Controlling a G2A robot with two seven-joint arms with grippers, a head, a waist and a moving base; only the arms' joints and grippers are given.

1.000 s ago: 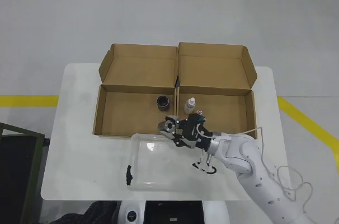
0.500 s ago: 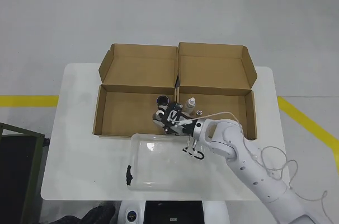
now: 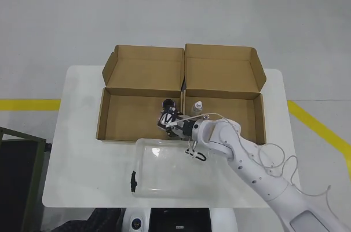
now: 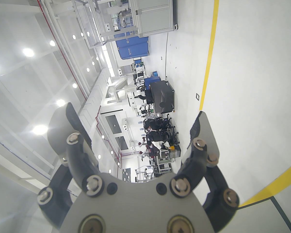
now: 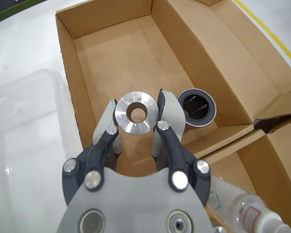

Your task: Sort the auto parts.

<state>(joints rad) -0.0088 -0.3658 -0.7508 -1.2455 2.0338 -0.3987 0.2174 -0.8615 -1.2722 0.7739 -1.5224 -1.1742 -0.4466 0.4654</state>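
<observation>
Your right gripper (image 5: 136, 116) clasps a silver metal ring (image 5: 126, 122) over a brown cardboard box (image 5: 126, 56), beside a black cylindrical sleeve (image 5: 197, 109); your left gripper (image 4: 135, 112) has its fingers spread, released.

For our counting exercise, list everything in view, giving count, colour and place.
Open cardboard boxes: 2, brown, side by side, lids back.
Cylindrical metal bearing: 1, dark, inside one box.
Small plastic bottle: 1, clear, white-capped, in other box.
Machined metal ring: 1, silver, held over the bearing's box.
Plastic bin: 1, clear, in front of the boxes.
Table: 1, white, under everything.
Right gripper: 1, grey-black, shut on the ring.
Left gripper: 1, grey-black, open, facing the room.
</observation>
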